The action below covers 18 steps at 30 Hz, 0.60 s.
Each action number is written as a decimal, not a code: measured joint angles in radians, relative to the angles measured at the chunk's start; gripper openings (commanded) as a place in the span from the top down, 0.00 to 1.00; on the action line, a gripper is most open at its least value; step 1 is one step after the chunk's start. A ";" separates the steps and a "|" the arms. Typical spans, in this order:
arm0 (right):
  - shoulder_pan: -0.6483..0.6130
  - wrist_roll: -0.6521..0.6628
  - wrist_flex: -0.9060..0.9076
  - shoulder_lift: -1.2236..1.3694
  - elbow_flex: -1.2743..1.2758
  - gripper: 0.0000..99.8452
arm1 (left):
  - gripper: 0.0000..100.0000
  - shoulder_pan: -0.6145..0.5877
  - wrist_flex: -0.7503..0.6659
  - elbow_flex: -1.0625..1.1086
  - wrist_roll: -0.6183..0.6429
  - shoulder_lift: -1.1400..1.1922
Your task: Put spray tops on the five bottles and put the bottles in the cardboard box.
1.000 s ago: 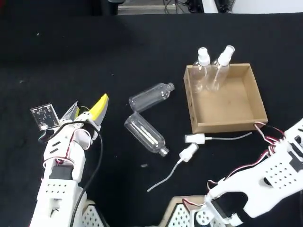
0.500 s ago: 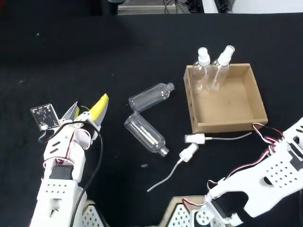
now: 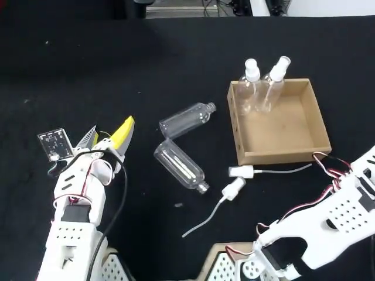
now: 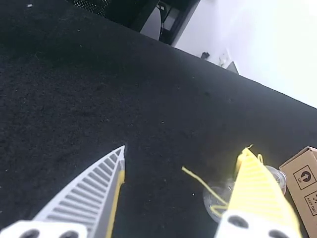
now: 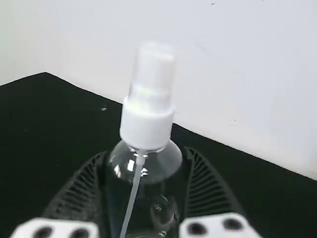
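My right claw (image 5: 146, 154) is clenched around a clear plastic bottle with a white spray top (image 5: 147, 116). My left claw (image 3: 110, 129) is released, hanging over the left side of the black table (image 3: 176, 52). Two uncapped clear bottles (image 3: 187, 120) (image 3: 180, 165) lie mid-table, just beside each other. Two loose white spray tops with thin tubes (image 3: 241, 171) (image 3: 233, 189) lie near the brown cardboard box (image 3: 281, 157), which sits towards the table's right edge. Two capped bottles (image 3: 252, 88) (image 3: 272, 85) lean in its far left corner.

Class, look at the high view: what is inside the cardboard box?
Two spray-topped bottles stand in the cardboard box's far left corner, tops above its rim. Its near wall hides the floor strip behind it.
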 measured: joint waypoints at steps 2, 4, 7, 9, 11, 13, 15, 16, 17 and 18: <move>0.000 -0.002 0.014 -0.028 0.006 0.99 | 0.67 0.000 0.000 0.000 0.000 0.000; 0.000 -0.002 0.063 -0.095 0.035 0.99 | 0.67 0.000 0.000 0.000 0.000 0.000; -0.012 -0.002 0.199 -0.239 0.057 0.99 | 0.67 0.000 0.000 0.000 0.000 0.000; -0.040 -0.005 0.316 -0.342 0.058 0.99 | 0.67 0.000 0.000 0.000 0.000 0.000; -0.064 -0.044 0.436 -0.442 0.058 0.99 | 0.67 0.000 0.000 0.000 0.000 0.000; -0.081 -0.106 0.543 -0.528 0.058 0.99 | 0.67 0.000 0.000 0.000 0.000 0.000; -0.098 -0.147 0.631 -0.606 0.058 0.99 | 0.67 0.000 0.000 0.000 0.000 0.000; -0.112 -0.155 0.669 -0.641 0.058 0.99 | 0.67 0.000 0.000 0.000 0.000 0.000; -0.130 -0.160 0.707 -0.678 0.061 0.99 | 0.67 0.000 0.000 0.000 0.000 0.000; -0.150 -0.163 0.741 -0.717 0.075 0.99 | 0.67 0.000 0.000 0.000 0.000 0.000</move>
